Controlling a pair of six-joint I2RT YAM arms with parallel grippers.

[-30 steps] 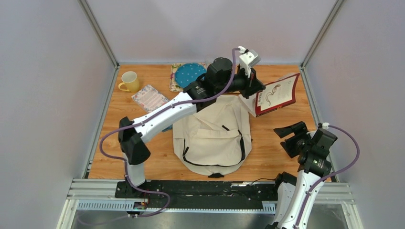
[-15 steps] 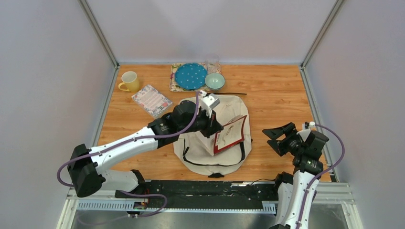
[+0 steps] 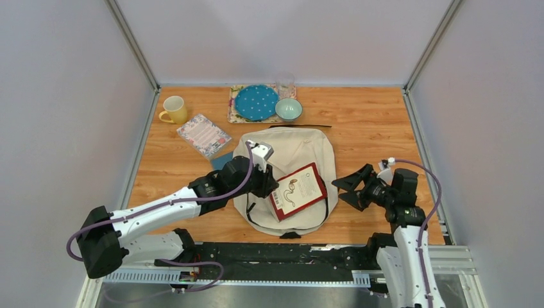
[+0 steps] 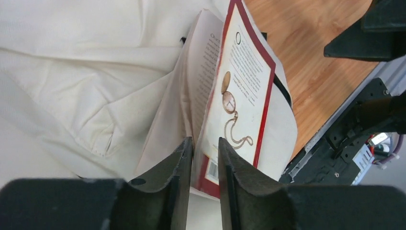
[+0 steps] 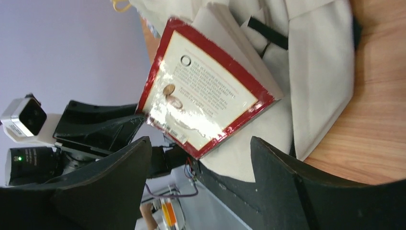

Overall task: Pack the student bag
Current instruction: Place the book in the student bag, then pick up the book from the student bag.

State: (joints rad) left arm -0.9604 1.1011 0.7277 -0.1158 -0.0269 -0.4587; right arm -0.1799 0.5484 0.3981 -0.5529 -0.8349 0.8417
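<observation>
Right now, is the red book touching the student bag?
Touching. Right wrist view shows the red book lying on the student bag, its pages resting against the cream fabric.

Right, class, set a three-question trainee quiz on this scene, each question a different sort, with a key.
1. True or false: the book lies on top of the bag.
2. Which colour is the mug? A red, B yellow, C green.
3. Fill in: the right gripper has its jaws ____.
Key: 1 true; 2 B; 3 open.
</observation>
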